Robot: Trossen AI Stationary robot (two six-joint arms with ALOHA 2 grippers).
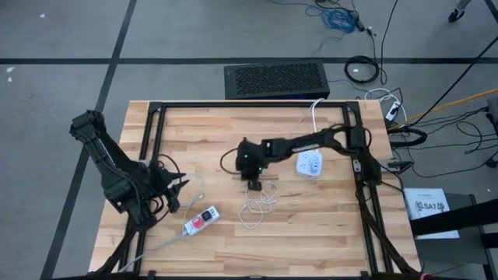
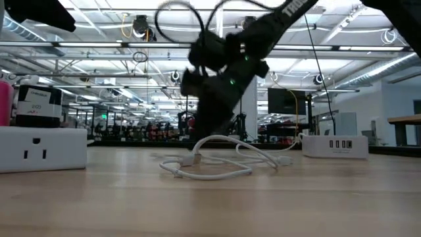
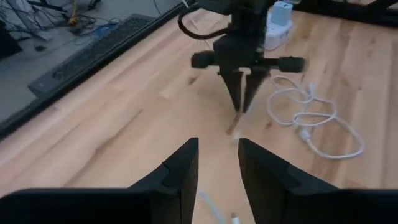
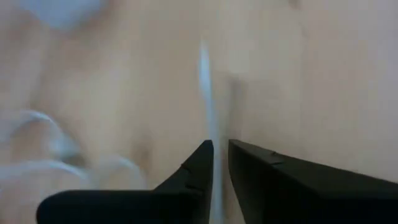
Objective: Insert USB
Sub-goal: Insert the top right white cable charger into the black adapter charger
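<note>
Now right gripper [image 1: 254, 185] down at mid-table, fingers [image 4: 198, 163] narrowed to a slit around white USB cable [image 4: 206, 81], strand running between them; rest of cable coiled just beside. White charging hub [image 1: 310, 164] near, apart. Left gripper [image 3: 217, 163] waiting well off, fingers parted, empty.

I count two arms, one coiled white cable [image 1: 259, 208], one white USB hub [image 1: 310, 165], one power strip [image 1: 201, 220] with a red plug-in adapter, and one black grille box [image 1: 276, 80] behind the table [image 1: 311, 233].
</note>
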